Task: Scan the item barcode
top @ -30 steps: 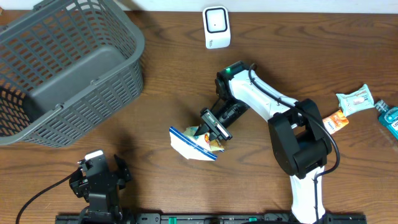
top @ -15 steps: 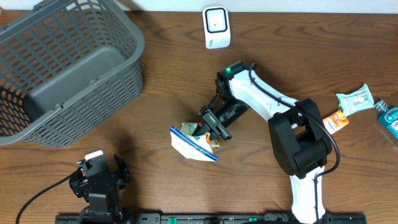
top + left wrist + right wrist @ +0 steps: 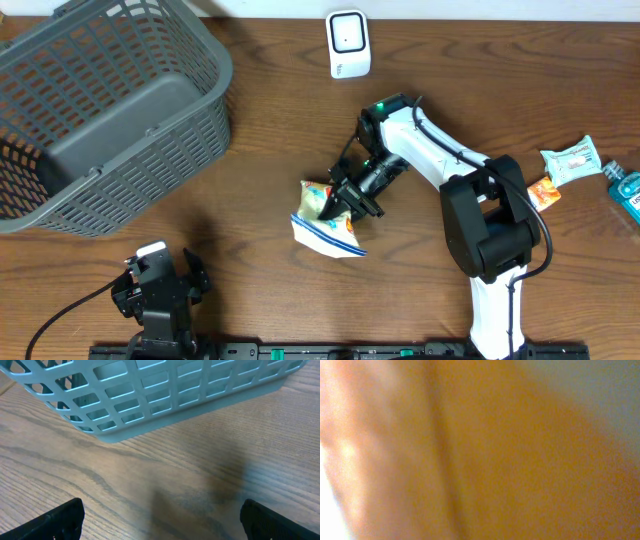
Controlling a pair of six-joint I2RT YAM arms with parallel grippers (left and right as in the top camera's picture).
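The item is a white, blue and yellow snack bag (image 3: 322, 232), held just above the middle of the table. My right gripper (image 3: 347, 203) is shut on its upper right edge. The right wrist view is nothing but a blurred orange surface (image 3: 485, 455), the bag pressed close to the lens, and no fingers show there. No barcode can be made out. The white scanner (image 3: 348, 44) stands at the table's far edge, well apart from the bag. At the front left my left gripper (image 3: 160, 285) rests open over bare wood (image 3: 162, 525), holding nothing.
A large grey basket (image 3: 100, 110) fills the back left, and its lower rim (image 3: 165, 390) shows just ahead of the left gripper. At the far right lie a pale green wipes pack (image 3: 570, 160), an orange packet (image 3: 541, 194) and a blue bottle (image 3: 625, 188).
The right gripper has shifted a little to the right with the bag, and the bag has turned and tilted in its grip. The left arm has stayed still.
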